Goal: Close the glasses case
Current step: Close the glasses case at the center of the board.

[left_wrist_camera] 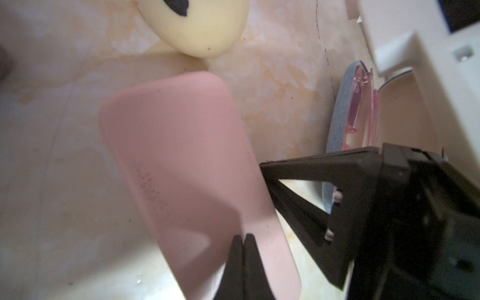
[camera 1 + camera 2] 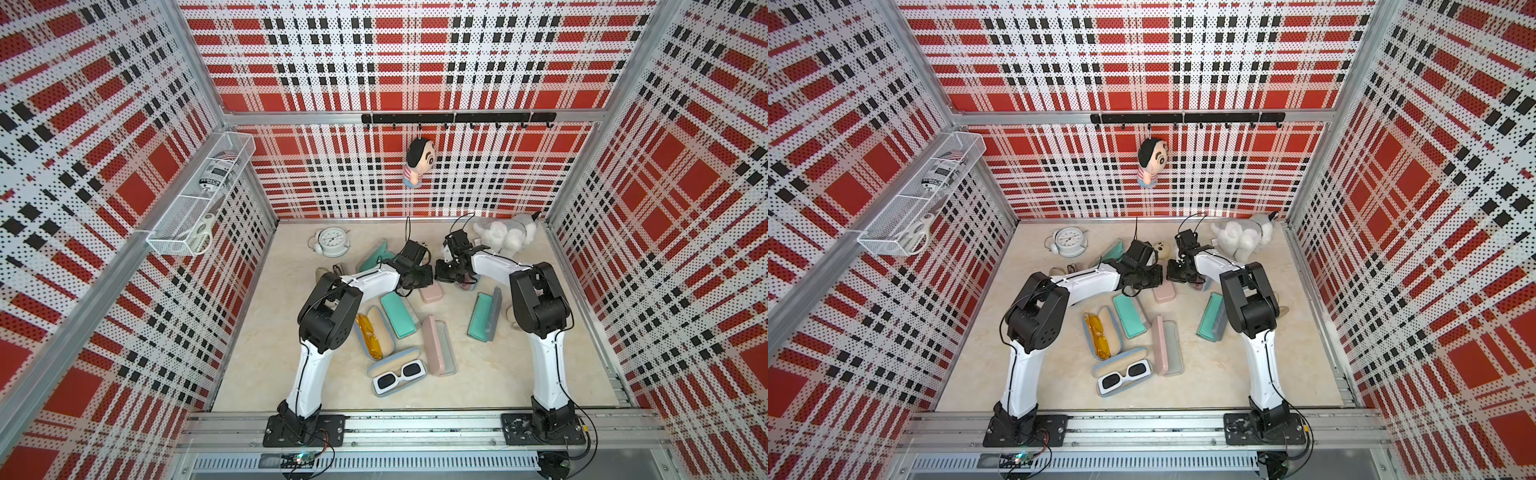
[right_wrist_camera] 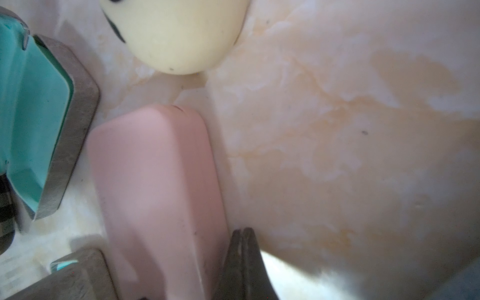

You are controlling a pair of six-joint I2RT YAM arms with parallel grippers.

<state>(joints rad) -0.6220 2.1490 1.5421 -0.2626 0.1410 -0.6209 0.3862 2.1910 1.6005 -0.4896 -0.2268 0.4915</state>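
A small pink glasses case lies mid-table between the two arms, its lid down on its base. In the left wrist view the case sits under my left gripper, which is shut, with its joined tips over the lid's near end. In the right wrist view my right gripper is shut too, its tips beside the long edge of the case, holding nothing. From above, both grippers face each other just behind the case.
Several open cases lie around: teal ones, a pink one, blue ones with yellow glasses and white sunglasses, another with pink glasses. A cream egg toy, clock and plush dog stand behind.
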